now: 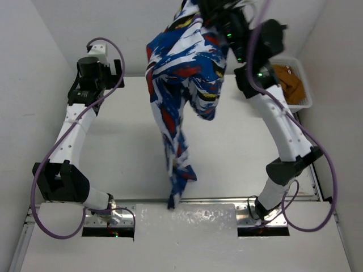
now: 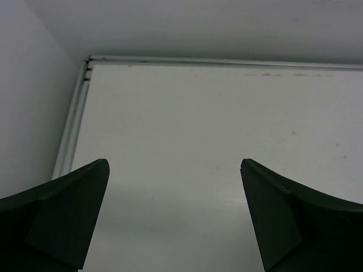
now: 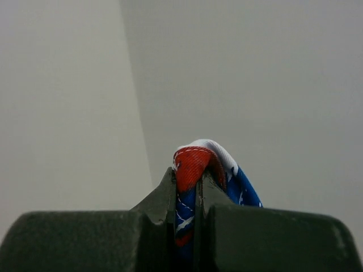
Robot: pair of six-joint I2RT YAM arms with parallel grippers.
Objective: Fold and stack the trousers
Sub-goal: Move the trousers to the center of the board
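Note:
The trousers [image 1: 184,73], royal blue with white, red, yellow and black patches, hang high over the middle of the table. One leg trails down and its end touches the table's near edge. My right gripper [image 1: 198,8] holds them from the top of the overhead view, its fingers out of sight past the top edge. In the right wrist view that gripper [image 3: 187,181] is shut on a red and blue fold of the trousers [image 3: 195,161]. My left gripper [image 2: 174,170] is open over bare table at the far left corner, with nothing between its fingers [image 2: 79,192].
A white basket [image 1: 299,85] holding a brown-orange cloth stands at the far right of the table. The table's [image 1: 125,141] far edge meets the white back wall. A raised rim [image 2: 71,124] runs along the table's left side.

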